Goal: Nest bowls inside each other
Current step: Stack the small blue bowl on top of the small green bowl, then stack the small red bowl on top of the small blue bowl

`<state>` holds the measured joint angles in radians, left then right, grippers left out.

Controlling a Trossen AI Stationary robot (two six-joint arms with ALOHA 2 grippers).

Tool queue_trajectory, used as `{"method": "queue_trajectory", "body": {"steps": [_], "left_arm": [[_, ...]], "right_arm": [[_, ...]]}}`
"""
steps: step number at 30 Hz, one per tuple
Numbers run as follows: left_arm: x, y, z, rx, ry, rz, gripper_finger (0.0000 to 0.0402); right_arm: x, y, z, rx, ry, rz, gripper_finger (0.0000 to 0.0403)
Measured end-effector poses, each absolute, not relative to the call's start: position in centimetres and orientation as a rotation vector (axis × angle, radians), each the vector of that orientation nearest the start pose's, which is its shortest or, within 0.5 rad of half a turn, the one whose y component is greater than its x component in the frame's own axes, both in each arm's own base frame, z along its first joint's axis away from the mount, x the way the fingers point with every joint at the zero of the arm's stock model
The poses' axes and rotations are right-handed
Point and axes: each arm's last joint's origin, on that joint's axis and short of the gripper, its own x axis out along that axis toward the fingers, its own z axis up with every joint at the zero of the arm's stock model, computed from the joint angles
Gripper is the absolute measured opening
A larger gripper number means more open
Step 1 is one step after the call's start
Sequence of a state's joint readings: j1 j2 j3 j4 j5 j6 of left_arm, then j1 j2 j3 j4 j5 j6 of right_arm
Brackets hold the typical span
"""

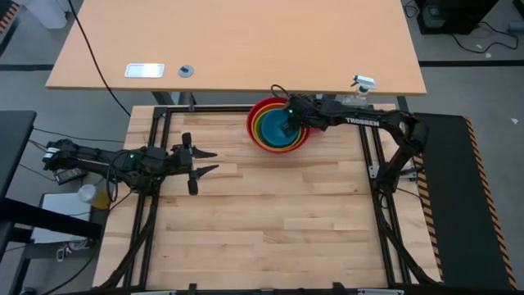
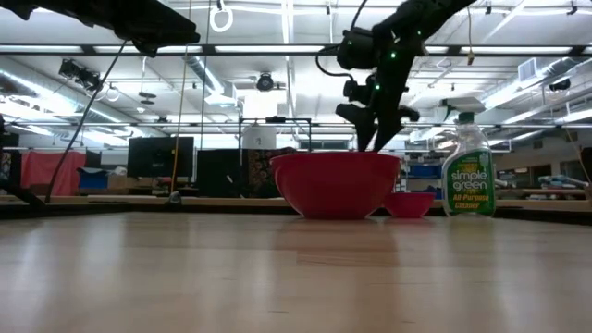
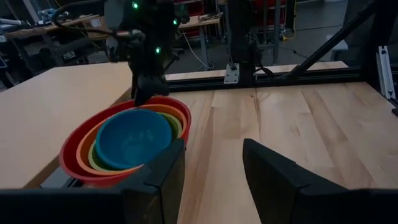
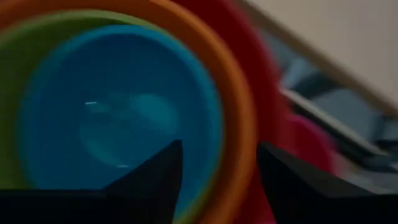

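Observation:
Four bowls sit nested at the table's far edge: red (image 1: 255,123) outermost, then orange (image 3: 84,146), lime green (image 3: 93,158) and blue (image 3: 132,138) innermost. A small magenta bowl (image 2: 409,203) rests on its base beside the red one. My right gripper (image 4: 217,149) is open, slanting down over the stack's rim, with one finger over the blue bowl and the other beyond the orange rim. My left gripper (image 1: 205,161) waits open at the table's left, clear of everything. My right gripper stands open astride the rims of the blue bowl (image 4: 208,118) and the orange bowl (image 4: 245,124), coming from above and the table's right. I cannot tell whether a finger touches either rim. The blue bowl sits level inside the green one.
A green spray bottle (image 2: 467,171) stands at the far right, just past the magenta bowl. A lighter desk (image 1: 237,49) lies beyond the far edge. Bare wood (image 1: 262,221) spreads over the near half of the table.

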<state>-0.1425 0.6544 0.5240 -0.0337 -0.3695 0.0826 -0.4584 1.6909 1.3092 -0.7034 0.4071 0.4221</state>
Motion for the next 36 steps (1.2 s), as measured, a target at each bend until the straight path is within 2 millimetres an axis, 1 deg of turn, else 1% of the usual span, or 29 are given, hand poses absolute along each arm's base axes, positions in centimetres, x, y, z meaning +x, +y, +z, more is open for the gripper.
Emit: {"method": "queue_trajectory", "body": {"steps": [4, 7, 9, 13, 15, 19, 23, 27, 29, 32, 36], "left_arm": [[15.5, -1.2, 27.6, 0.124, 0.168, 0.22, 0.0165], [15.5, -1.2, 27.6, 0.124, 0.17, 0.22, 0.0165], [15.4, -1.2, 27.5, 0.121, 0.181, 0.219, 0.0165], [15.4, -1.2, 27.2, 0.117, 0.206, 0.219, 0.0165], [15.4, -1.2, 27.2, 0.109, 0.214, 0.219, 0.0165], [15.4, -1.2, 27.2, 0.094, 0.214, 0.22, 0.0165], [15.4, -1.2, 27.2, 0.083, 0.212, 0.222, 0.0165], [15.4, -1.2, 27.3, 0.093, 0.2, 0.221, 0.0165], [15.4, -1.2, 27.3, 0.112, 0.199, 0.219, 0.0165], [15.4, -1.2, 27.4, 0.15, 0.199, 0.215, 0.0165], [15.4, -1.2, 27.4, 0.199, 0.205, 0.21, 0.0165]], "right_arm": [[30.4, -15.5, 26.8, 0.297, 1.004, -1.071, 0.022], [30.3, -14.3, 28.1, 0.254, 1.09, -1.038, 0.0218], [29.8, -13.3, 28.2, 0.217, 1.19, -0.998, 0.0215], [28.2, -11.5, 28.1, 0.198, 1.36, -0.945, 0.0212], [27.4, -10.3, 27.6, 0.15, 1.415, -0.903, 0.0213], [25.8, -8.6, 26.1, 0.053, 1.435, -0.82, 0.0212], [24.3, -8.2, 23.6, -0.045, 1.411, -0.756, 0.0211], [23.7, -8.3, 20.6, -0.182, 1.391, -0.64, 0.0218], [23.6, -8.6, 19.5, -0.222, 1.38, -0.623, 0.0224], [23.7, -9.5, 18.4, -0.23, 1.353, -0.642, 0.0235], [23.5, -11.1, 17.5, -0.225, 1.382, -0.664, 0.0248]]}}
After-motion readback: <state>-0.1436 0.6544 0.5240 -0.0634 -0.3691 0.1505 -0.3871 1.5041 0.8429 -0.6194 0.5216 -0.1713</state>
